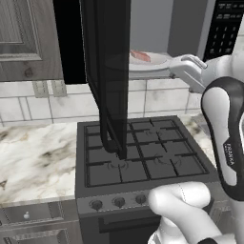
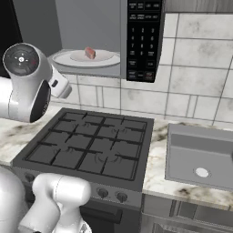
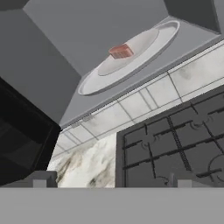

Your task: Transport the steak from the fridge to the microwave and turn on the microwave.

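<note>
While the jaws are spread wide and nothing is held or touched, the small pinkish-red steak slab is seen lying on the white round turntable plate inside the open black microwave, above the black gas stove.

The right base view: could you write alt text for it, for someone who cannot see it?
A small pinkish-red steak lies on the white round turntable plate inside an open black microwave mounted above a black gas stove. The white robot arm reaches up at the left; a grey sink sits in the marble counter at the right.
</note>
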